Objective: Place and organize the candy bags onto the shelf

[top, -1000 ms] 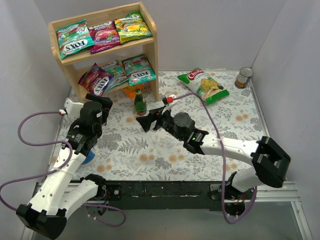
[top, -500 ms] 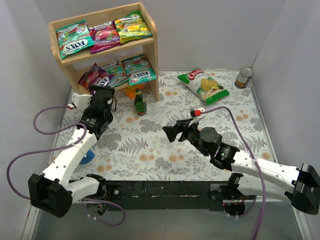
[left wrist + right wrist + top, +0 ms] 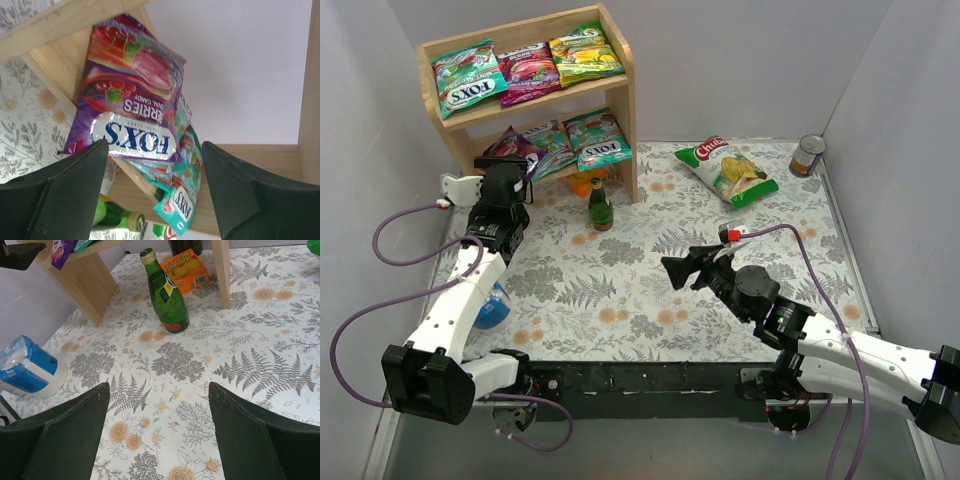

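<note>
The wooden shelf [image 3: 628, 112] stands at the back left. Its top tier holds a teal candy bag [image 3: 468, 82], a magenta one [image 3: 528, 72] and a yellow-green one [image 3: 583, 52]. The lower tier holds a magenta bag [image 3: 510, 148] and two teal bags [image 3: 552, 140] [image 3: 598, 138]. My left gripper [image 3: 508, 166] is open and empty right in front of the lower magenta bag [image 3: 132, 100], which overhangs the shelf edge [image 3: 55, 17] and overlaps the teal bags [image 3: 192, 175]. My right gripper [image 3: 683, 268] is open and empty over the mat, away from the shelf [image 3: 85, 277].
A green bottle [image 3: 600, 205] [image 3: 167, 295] and an orange box [image 3: 582, 183] [image 3: 187, 270] sit by the shelf's right leg. A chip bag [image 3: 728, 168] and a can [image 3: 808, 155] lie at the back right. A blue-wrapped roll [image 3: 490, 305] [image 3: 27, 367] lies under my left arm.
My left gripper has moved back and left, up to the lower tier's magenta bag. My right arm has drawn back from beside the bottle toward the near right.
</note>
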Available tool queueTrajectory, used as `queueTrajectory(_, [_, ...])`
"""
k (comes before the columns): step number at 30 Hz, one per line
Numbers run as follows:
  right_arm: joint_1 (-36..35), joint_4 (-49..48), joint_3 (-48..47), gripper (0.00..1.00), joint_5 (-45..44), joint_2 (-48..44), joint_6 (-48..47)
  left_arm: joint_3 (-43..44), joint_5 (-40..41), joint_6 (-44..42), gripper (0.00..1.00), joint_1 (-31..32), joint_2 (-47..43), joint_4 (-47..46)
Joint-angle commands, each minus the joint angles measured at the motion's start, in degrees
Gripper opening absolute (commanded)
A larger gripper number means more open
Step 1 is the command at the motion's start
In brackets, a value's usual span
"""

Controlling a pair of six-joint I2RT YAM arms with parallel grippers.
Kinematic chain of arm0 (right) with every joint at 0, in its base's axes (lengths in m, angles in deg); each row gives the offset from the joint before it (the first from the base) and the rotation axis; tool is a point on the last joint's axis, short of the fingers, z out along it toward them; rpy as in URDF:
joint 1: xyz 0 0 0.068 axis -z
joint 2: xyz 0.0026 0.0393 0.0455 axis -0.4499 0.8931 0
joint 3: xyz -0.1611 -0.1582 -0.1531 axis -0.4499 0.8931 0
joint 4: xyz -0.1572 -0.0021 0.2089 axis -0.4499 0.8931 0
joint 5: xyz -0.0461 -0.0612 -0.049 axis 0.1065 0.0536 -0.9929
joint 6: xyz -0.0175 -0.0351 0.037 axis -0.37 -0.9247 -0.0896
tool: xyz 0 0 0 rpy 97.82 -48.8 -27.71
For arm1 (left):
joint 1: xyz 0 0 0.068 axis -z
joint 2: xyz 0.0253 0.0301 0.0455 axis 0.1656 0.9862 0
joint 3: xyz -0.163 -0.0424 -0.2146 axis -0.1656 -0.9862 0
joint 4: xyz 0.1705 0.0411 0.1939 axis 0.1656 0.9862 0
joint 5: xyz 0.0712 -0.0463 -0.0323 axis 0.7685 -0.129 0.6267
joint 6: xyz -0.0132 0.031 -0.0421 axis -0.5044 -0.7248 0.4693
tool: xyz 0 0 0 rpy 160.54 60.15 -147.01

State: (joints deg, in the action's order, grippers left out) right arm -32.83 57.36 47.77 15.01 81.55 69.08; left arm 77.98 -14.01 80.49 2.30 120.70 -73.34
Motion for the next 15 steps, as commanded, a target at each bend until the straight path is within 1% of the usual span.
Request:
queueTrajectory(1, [0.3, -0.8, 1.3, 0.86, -1.4, -1.2, -0.1, 1.4, -5.9, 6.5, 0.75, -0.2, 0.5, -1.7])
queueTrajectory(4, [0.4, -0.8, 1.6, 0.86, -1.6, -1.5, 0.1, 1.5, -8.5, 7.6, 0.79, -0.2, 2.0, -2.7])
queueTrajectory(6, [0.4, -0.6, 1.6, 0.86, -2.0, -1.9, 0.1, 1.4, -10.0, 8.9, 0.84, -0.2, 2.8, -3.2])
queueTrajectory(9, [0.5, 0.1, 1.8, 0.86, -2.4, -2.3, -0.1, 1.0, -10.7, 10.0, 0.88, -0.2, 4.2, -3.7])
queueTrajectory(15, [0.8, 0.4, 2.7, 0.86, -3.2, -3.1, -0.1, 1.4, -11.1, 10.2, 0.89, -0.3, 4.9, -4.3])
